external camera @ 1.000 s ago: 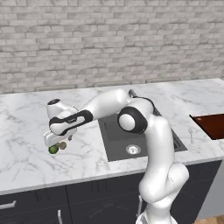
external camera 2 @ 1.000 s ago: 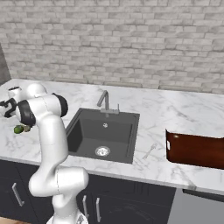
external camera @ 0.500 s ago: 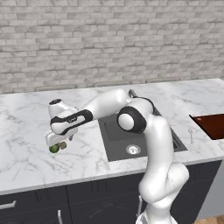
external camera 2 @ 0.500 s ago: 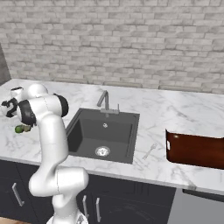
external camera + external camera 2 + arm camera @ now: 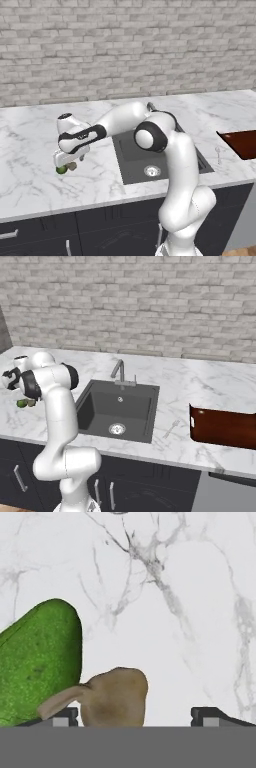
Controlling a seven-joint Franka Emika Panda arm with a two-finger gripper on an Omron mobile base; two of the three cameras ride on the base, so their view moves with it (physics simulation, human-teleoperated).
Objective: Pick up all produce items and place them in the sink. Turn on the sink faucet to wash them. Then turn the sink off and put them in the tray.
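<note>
- On the white marble worktop, left of the sink, the gripper is hovering low over the two produce items, its jaws standing wide apart and gripping nothing.
- Green fruit: lying on the marble, just outside one finger tip in the hand view.
- Tan-brown lumpy piece: sitting between the two finger tips, apparently touching the green fruit, though the contact is hard to judge.
- Sink faucet: standing at the back rim of the dark basin, well apart from the gripper.
- Tray: resting on the worktop right of the sink, reddish-brown, low-rimmed.
</note>
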